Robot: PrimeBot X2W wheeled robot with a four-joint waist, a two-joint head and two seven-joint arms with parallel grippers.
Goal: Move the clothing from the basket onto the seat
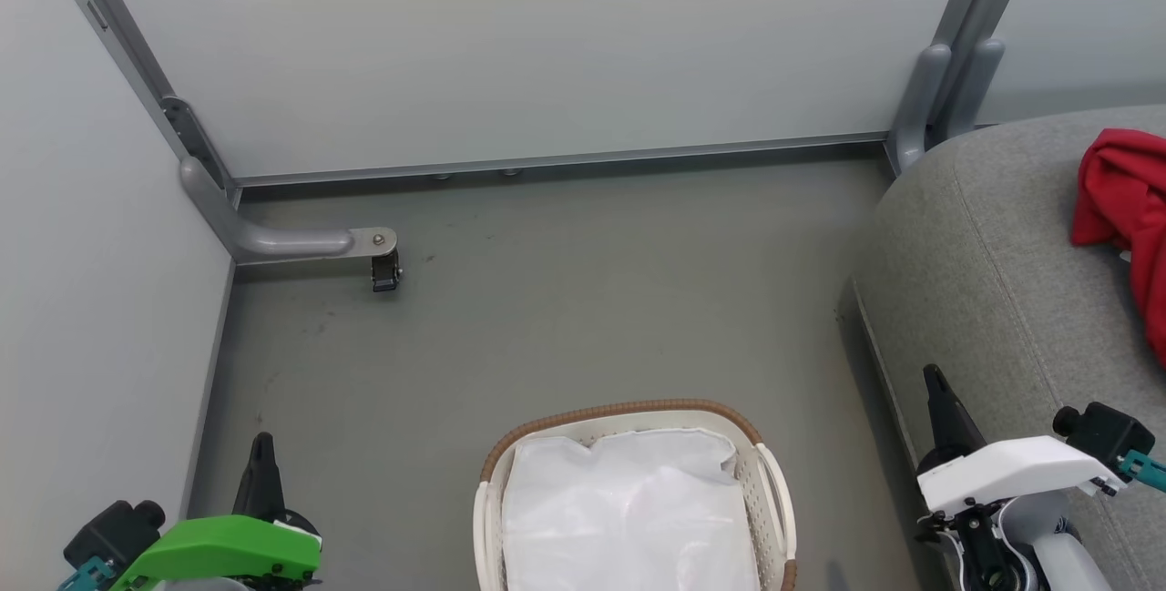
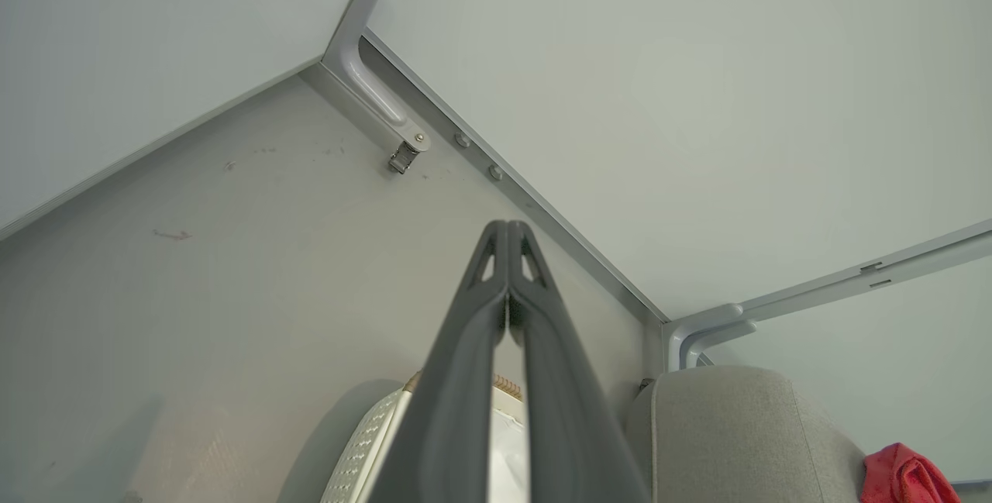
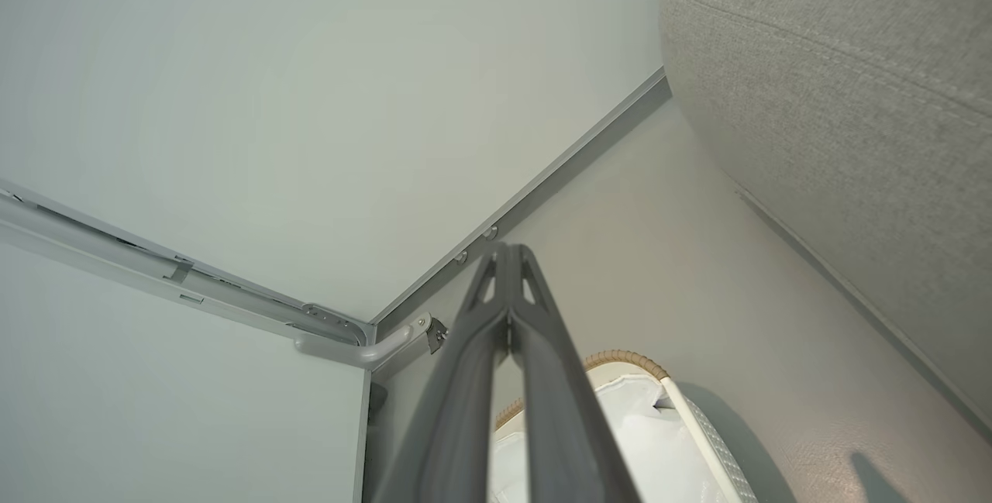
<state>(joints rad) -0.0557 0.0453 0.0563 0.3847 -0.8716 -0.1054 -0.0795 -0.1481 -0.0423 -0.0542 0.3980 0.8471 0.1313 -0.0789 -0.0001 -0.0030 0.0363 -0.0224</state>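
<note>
Seat [image 1: 1002,281] stands right of the basket [image 1: 619,411], which shows white liner and no red. Clothing [image 1: 1125,199] is heaped on the seat, well in from its basket-side edge, ahead-right of the right end effector [image 3: 508,255], so the right arm is nearer. Left end effector [image 2: 508,228] and right are both pinched closed, empty.

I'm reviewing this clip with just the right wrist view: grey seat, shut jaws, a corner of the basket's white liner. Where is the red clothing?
Observer: The clothing lies bunched on the seat, at the head view's right edge.
Operator: Is anything red in the basket?
Observer: No. In the head view the basket holds white liner and no red, though its near end runs out of frame.
Operator: And the left gripper?
Observer: The left gripper has its jaws shut on nothing and is held to the basket's left.
</note>
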